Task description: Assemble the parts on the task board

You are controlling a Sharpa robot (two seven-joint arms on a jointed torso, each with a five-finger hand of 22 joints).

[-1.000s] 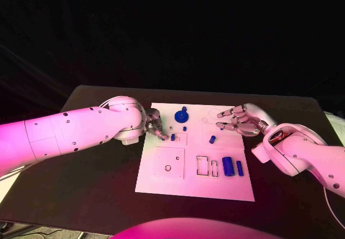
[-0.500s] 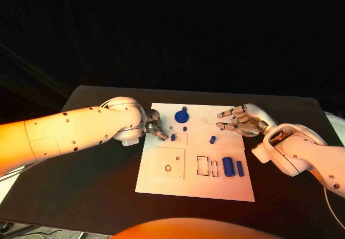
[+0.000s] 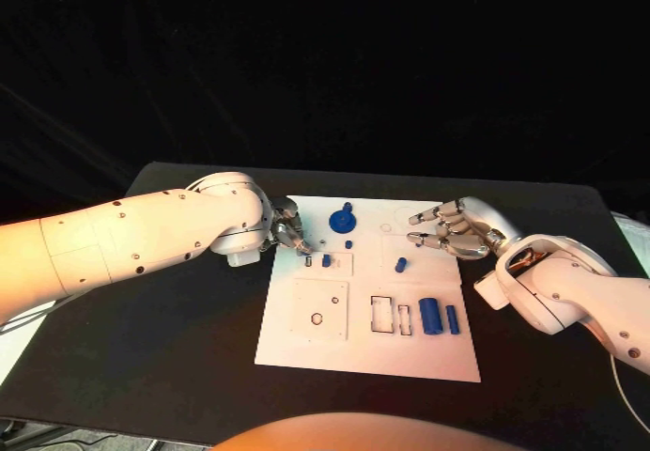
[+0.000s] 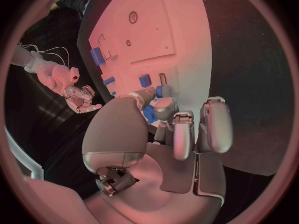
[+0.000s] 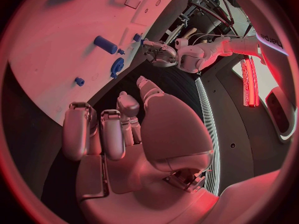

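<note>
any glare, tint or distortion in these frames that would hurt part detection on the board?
Head view: warm cast, task board evenly lit, blue parts crisp, backdrop black. Left wrist view: pink tint, fisheye bends board edges, left hand covers parts. Right wrist view: red tint, bright light strip glares, right hand dominates.

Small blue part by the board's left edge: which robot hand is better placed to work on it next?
Probably the left robot hand: its fingertips are right at the small blue part on the task board. The right robot hand hovers at the board's opposite edge, fingers spread, holding nothing.

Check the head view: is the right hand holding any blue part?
No. The right hand hovers by the task board edge with nothing in its fingers.
</note>
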